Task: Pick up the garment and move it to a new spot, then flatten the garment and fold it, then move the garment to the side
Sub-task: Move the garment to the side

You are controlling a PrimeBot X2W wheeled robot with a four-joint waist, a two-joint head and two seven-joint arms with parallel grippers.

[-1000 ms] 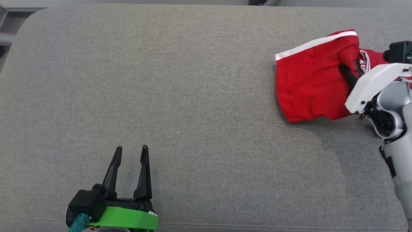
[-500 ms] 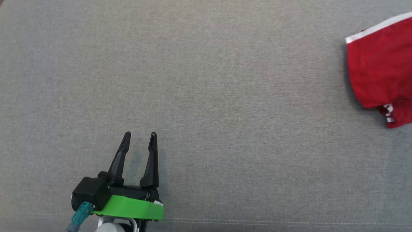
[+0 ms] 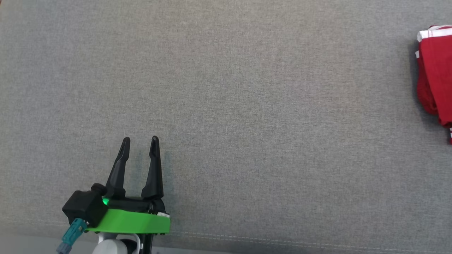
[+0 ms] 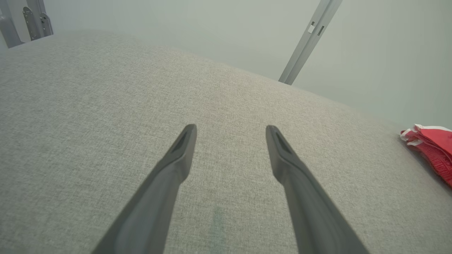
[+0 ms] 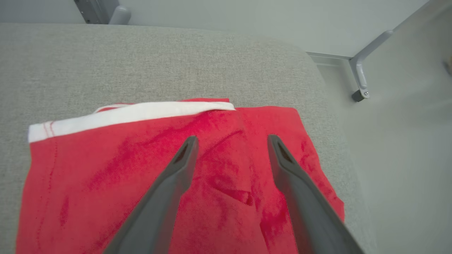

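The garment (image 5: 106,165) is red cloth with a white band, lying folded near the right end of the grey cushioned surface. In the head view the garment (image 3: 436,77) is cut off by the right edge, and in the left wrist view the garment (image 4: 432,146) lies at the far right. My right gripper (image 5: 231,141) hovers open just above the red cloth with nothing between its fingers. At the lower left, far from the cloth, my left gripper (image 3: 140,141) is open and empty; the left gripper (image 4: 230,129) has only bare surface under it.
The grey cushioned surface (image 3: 247,88) stretches wide between the left gripper and the garment. Its right end and rounded corner (image 5: 317,70) lie close beside the cloth, with pale floor and a metal leg (image 5: 360,81) beyond. A stitched seam (image 3: 282,241) marks the near edge.
The right gripper has moved the cloth to the right, so the garment slid to the right edge of the picture and the right arm left it. A second ago the right gripper was shut in the cloth; now it stands open above it.
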